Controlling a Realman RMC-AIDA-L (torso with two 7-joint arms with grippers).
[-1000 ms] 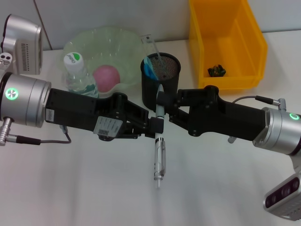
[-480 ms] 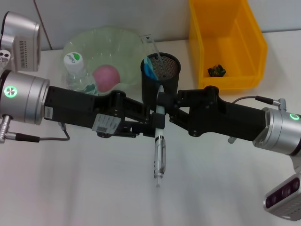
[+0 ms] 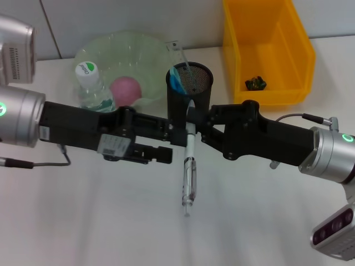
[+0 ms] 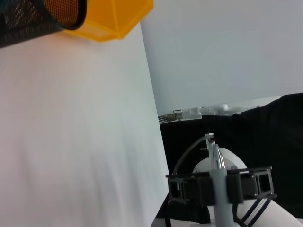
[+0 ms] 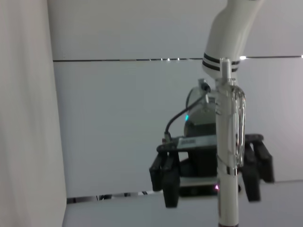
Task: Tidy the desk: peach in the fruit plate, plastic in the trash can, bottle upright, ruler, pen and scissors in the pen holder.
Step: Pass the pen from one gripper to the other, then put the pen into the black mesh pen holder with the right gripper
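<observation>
Pen (image 3: 188, 169) clamped in right gripper (image 3: 192, 123); left gripper (image 3: 166, 145) spread, empty; no legible writing.

Pen (image 3: 189, 166) upper end visible above right gripper (image 3: 195, 126); pen holder (image 3: 189, 91) base and bottle (image 3: 93, 91) lower body occluded by arms

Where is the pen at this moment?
In the head view the pen is at centre, held by the right claw just in front of the pen holder.
</observation>
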